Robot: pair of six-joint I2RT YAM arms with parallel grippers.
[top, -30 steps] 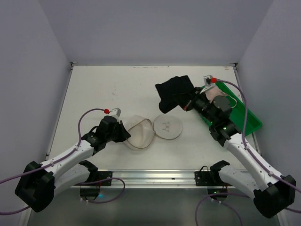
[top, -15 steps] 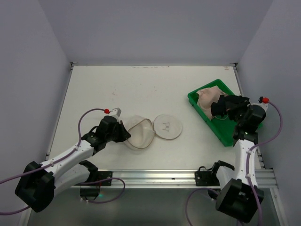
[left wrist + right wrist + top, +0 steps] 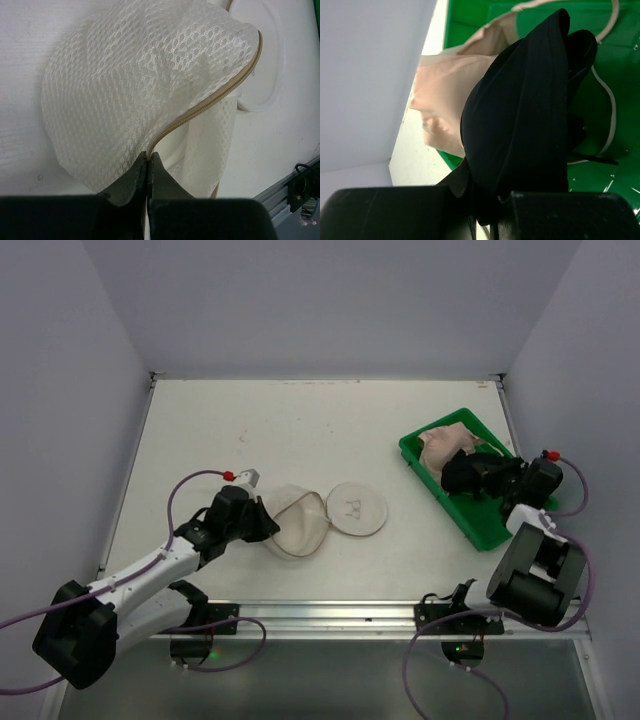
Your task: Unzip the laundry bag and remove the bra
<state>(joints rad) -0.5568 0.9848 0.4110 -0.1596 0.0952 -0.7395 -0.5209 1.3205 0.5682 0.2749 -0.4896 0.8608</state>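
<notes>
Over the tray (image 3: 470, 20): right end effector (image 3: 490, 202) clamped on a soft black garment (image 3: 530, 115).
Floppy laundry bag (image 3: 150, 85) is pinched at its zipper rim by the left end effector (image 3: 148, 167), firmest spot I'd say.

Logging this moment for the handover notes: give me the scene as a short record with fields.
laundry bag: unzipped, lying open on the table, mesh half beside the printed round half
left gripper: shut on the laundry bag's mesh at the zipper edge
right gripper: shut on a black garment, held over the green tray
bra: pink-beige, out of the bag, lying in the far end of the green tray
green tray: near the table's right edge, set at an angle
</notes>
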